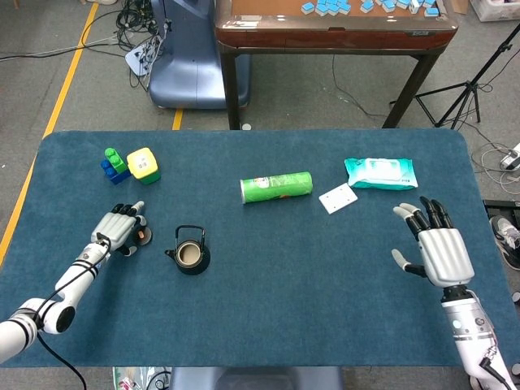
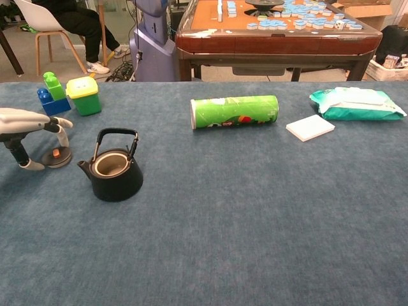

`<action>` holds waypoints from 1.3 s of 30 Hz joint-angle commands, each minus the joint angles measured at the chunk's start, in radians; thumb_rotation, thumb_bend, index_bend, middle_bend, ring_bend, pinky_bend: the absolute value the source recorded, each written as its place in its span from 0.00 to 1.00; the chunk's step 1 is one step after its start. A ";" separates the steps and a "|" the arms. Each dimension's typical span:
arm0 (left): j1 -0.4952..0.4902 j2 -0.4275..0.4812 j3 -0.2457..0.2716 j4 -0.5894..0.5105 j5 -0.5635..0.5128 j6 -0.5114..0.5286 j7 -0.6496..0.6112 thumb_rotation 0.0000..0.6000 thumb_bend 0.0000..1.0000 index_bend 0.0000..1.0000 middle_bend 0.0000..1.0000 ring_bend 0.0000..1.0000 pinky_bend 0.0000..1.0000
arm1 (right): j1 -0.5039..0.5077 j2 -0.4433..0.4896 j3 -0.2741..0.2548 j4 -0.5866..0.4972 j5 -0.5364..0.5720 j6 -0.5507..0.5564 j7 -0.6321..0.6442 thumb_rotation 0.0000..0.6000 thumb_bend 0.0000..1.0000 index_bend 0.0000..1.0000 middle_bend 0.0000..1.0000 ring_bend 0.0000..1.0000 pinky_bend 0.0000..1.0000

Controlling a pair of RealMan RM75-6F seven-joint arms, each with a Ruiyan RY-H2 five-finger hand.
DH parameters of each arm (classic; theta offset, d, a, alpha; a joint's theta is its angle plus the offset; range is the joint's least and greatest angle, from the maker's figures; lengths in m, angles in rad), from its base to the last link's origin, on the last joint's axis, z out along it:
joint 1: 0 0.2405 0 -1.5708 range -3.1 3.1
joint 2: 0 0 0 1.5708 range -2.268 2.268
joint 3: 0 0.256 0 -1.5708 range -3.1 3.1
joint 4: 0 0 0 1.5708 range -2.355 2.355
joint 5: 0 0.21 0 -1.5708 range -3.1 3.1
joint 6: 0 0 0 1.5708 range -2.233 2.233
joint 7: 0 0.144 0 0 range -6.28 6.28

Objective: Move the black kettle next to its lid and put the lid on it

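Fingers of the left hand [image 1: 116,229] reach down around the lid [image 2: 56,156], though whether they actually grip it I cannot tell.

Just right of that lid the black kettle [image 2: 113,171] stands upright and uncovered, handle raised, on the blue table [image 1: 284,284]. Far to the right, the right hand [image 1: 435,248] hovers released, fingers spread, holding nothing. Beyond lie toy blocks [image 1: 130,165] at far left, a green can [image 1: 276,187] on its side, a white card [image 1: 338,198] and a wipes pack [image 1: 380,173].
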 commanded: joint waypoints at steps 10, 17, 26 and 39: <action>-0.009 -0.009 0.002 0.006 -0.028 -0.002 0.016 1.00 0.25 0.31 0.00 0.00 0.00 | -0.016 0.002 0.014 0.004 -0.003 -0.008 0.009 1.00 0.29 0.20 0.21 0.00 0.03; -0.012 -0.016 0.000 0.010 -0.043 -0.003 0.015 1.00 0.25 0.36 0.00 0.00 0.00 | -0.024 0.003 0.022 0.007 -0.004 -0.012 0.016 1.00 0.29 0.20 0.21 0.00 0.03; -0.013 -0.022 -0.002 0.006 -0.052 0.003 0.007 1.00 0.25 0.42 0.02 0.00 0.00 | -0.037 0.009 0.030 0.005 -0.009 -0.007 0.021 1.00 0.29 0.20 0.21 0.00 0.03; -0.002 0.022 -0.011 -0.034 -0.041 0.027 -0.038 1.00 0.25 0.44 0.03 0.00 0.00 | -0.042 0.008 0.040 0.004 -0.015 -0.016 0.026 1.00 0.29 0.20 0.21 0.00 0.03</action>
